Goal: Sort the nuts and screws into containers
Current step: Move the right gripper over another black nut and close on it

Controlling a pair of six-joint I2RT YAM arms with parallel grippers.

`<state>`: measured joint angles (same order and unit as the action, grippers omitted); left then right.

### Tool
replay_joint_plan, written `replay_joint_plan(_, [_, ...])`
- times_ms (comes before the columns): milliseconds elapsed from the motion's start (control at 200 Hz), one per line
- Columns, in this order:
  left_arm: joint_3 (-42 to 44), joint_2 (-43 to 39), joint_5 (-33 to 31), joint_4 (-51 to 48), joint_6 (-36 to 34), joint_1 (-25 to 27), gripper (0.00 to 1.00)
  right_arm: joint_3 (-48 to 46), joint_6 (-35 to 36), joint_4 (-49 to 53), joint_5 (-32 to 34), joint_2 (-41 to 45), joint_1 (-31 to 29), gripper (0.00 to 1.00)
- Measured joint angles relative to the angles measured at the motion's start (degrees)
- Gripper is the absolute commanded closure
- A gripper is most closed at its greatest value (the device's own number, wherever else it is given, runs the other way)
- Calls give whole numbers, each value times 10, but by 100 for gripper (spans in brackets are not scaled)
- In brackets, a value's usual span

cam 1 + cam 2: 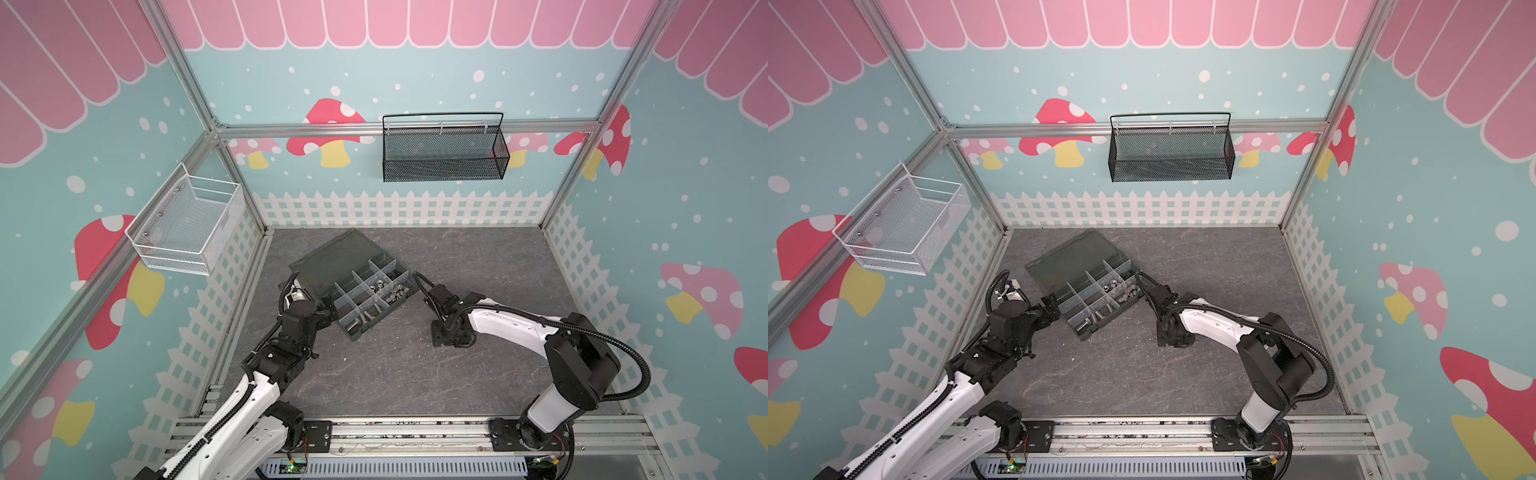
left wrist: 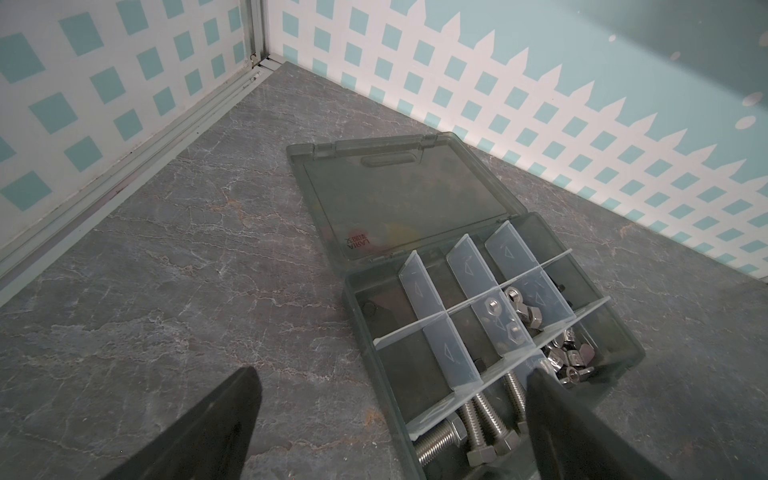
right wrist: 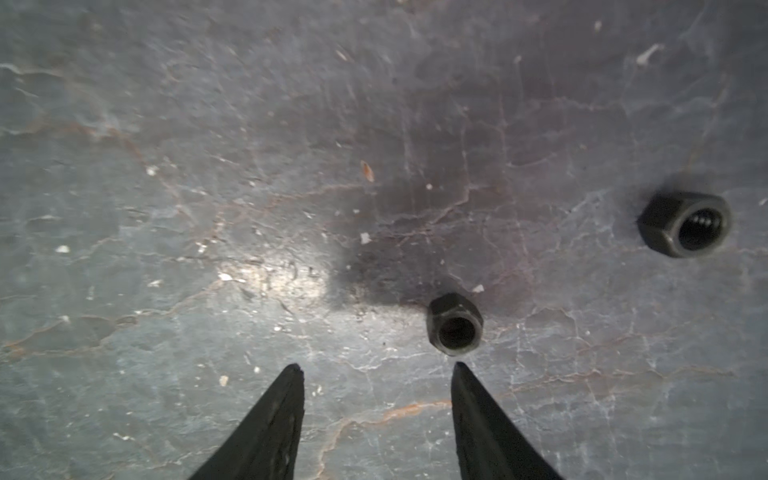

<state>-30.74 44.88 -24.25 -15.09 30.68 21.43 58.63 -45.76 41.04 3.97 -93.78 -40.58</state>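
Note:
The dark grey organiser (image 1: 336, 259) (image 1: 1059, 266) lies open on the table, its lid flat behind its containers (image 2: 374, 357). Silver screws (image 2: 486, 419) (image 1: 365, 320) lie in a near compartment. Silver hex nuts (image 2: 523, 311) and winged nuts (image 2: 565, 361) fill others. My left gripper (image 2: 392, 372) (image 1: 328, 308) is wide open and hovers by the box's left end. My right gripper (image 3: 376, 366) (image 1: 451, 336) points down at the table right of the box, open over bare table. One black nut (image 3: 456, 324) lies just beyond one fingertip, and another black nut (image 3: 685, 224) lies farther off.
A white wire basket (image 1: 187, 228) hangs on the left wall and a black mesh basket (image 1: 444, 151) on the back wall. The arms' mounting rail (image 1: 395, 432) runs along the table's front edge. Fence-patterned walls close in three sides.

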Motion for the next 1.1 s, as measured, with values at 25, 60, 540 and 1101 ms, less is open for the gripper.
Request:
replay_joint_plan(25, [0,0,0,0,0,0,0,-4,0,0,-3,0,3,42])
replay_joint_plan(60, [0,1,1,0,0,0,0,-7,0,0,-6,0,7,42])
replay_joint_plan(540, [1,8,5,4,4,0,0,-48,5,-19,-34,8,50,47])
replay_joint_plan(1101, [2,11,9,4,6,-1,0,-52,28,-43,-43,-5,72,60])
